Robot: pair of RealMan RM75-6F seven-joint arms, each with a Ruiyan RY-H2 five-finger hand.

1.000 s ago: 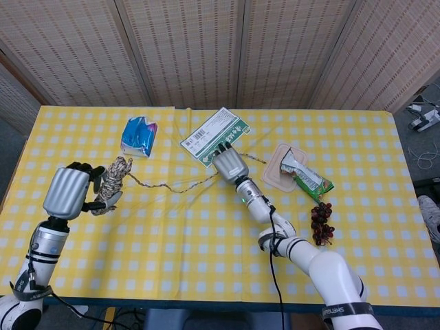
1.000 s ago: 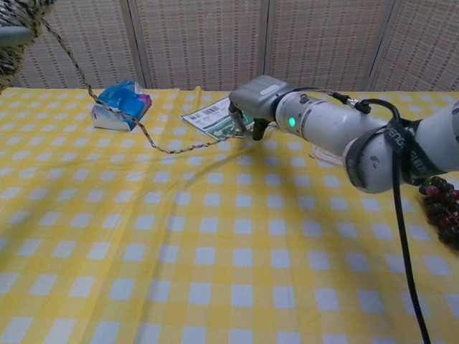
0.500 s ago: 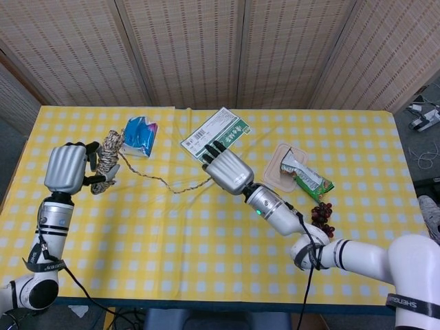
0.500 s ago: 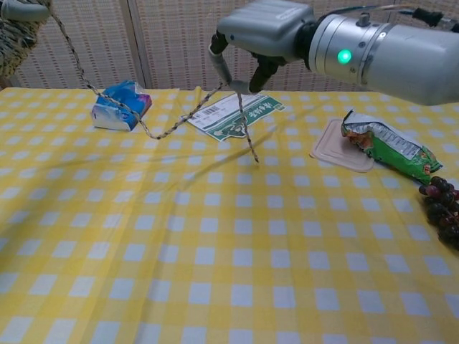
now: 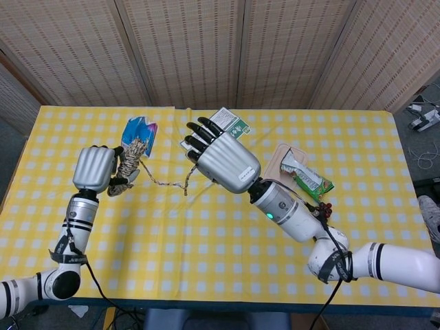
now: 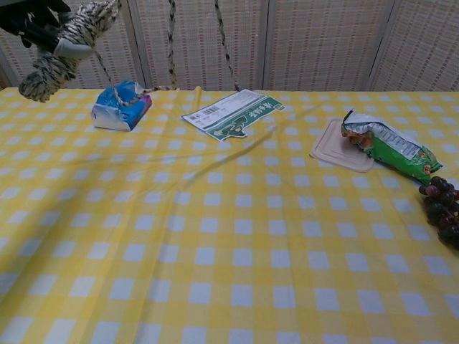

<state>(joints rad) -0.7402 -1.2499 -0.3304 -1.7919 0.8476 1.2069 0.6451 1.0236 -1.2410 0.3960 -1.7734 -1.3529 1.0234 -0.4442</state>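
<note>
A rope (image 5: 130,159) bundle is gripped in the left hand (image 5: 96,170) at mid left, above the counter (image 5: 206,240). Its loose end is pinched by the right hand (image 5: 218,157). It should be kept tight, I think.

Both hands had ribbed silver-grey back shells and black fingers. The right hand (image 5: 221,159) joined a smooth silver cylindrical wrist with a small green light glowing at about 5 o'clock from the shell. Beyond it the forearm was glossy white with black bands at the joints, and a thin black cable looped along the elbow. The left hand (image 5: 96,169) sat on a slimmer white forearm ringed with black bands, a black cable trailing from it toward 6 o'clock.
</note>
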